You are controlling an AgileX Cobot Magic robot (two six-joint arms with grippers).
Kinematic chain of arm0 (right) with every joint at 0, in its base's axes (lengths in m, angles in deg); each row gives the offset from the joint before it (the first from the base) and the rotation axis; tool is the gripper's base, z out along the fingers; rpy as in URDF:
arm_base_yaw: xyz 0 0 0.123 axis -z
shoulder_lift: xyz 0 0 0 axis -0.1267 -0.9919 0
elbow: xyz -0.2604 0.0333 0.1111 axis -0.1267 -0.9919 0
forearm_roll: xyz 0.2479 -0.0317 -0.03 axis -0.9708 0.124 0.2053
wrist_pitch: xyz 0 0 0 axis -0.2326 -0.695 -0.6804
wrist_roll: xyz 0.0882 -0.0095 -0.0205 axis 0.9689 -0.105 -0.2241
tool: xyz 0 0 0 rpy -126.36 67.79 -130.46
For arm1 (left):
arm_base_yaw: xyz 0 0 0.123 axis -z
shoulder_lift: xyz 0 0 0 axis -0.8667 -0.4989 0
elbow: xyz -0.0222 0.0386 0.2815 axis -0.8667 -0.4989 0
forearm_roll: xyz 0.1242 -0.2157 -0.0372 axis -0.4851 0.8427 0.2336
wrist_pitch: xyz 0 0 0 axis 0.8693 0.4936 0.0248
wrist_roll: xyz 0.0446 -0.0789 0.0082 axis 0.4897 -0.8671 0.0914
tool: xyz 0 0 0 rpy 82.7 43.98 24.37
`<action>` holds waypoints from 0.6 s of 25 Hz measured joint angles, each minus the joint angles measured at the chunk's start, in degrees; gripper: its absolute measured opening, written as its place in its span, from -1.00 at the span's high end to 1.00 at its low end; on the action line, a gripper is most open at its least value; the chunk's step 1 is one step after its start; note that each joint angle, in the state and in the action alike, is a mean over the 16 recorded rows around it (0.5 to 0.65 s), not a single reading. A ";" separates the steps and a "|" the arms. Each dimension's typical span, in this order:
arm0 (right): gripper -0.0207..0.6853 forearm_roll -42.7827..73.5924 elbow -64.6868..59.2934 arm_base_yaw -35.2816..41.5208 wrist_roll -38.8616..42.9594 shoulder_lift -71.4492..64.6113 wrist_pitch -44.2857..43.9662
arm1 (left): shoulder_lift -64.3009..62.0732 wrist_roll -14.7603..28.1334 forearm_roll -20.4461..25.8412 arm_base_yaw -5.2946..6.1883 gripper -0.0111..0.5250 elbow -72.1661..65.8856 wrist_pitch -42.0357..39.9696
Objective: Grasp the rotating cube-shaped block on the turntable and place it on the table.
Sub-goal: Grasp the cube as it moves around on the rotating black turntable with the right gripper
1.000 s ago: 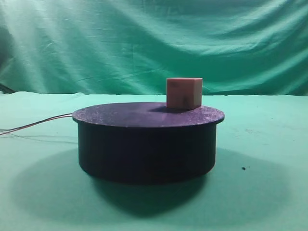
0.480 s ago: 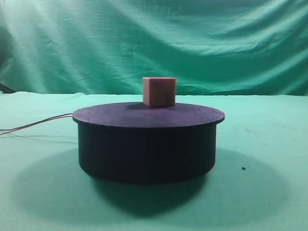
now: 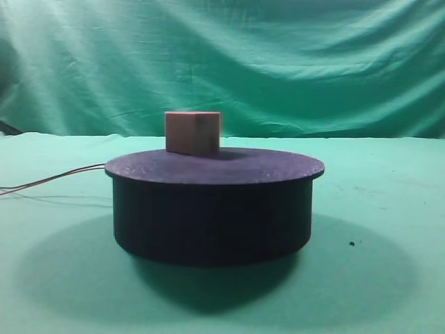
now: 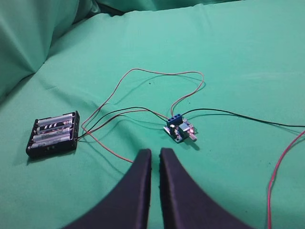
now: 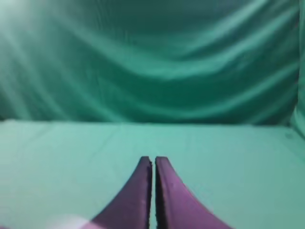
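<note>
Cube-shaped block (image 3: 192,132): set at the turntable's (image 3: 214,202) back, just left of centre.
Wires (image 3: 52,179): cut off at the table's (image 3: 389,278) left edge.
Left gripper (image 4: 155,152): jaws closed, nothing held.
Right gripper (image 5: 153,160): jaws closed, nothing held.

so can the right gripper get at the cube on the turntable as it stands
Probably, but not right away. The cube-shaped block sits uncovered on the turntable, left of centre, with nothing around it. The right gripper is shut and its camera shows only green cloth, so it must open and approach first.
</note>
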 joint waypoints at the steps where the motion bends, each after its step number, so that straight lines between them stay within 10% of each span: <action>1: 0.94 -0.55 1.06 0.00 0.06 -0.60 0.00 | 0.00 0.00 0.00 0.00 0.96 0.00 0.00; 15: 0.94 -6.57 20.15 -0.02 -1.58 -23.18 -25.90 | 0.00 0.00 0.00 0.00 0.96 0.00 0.00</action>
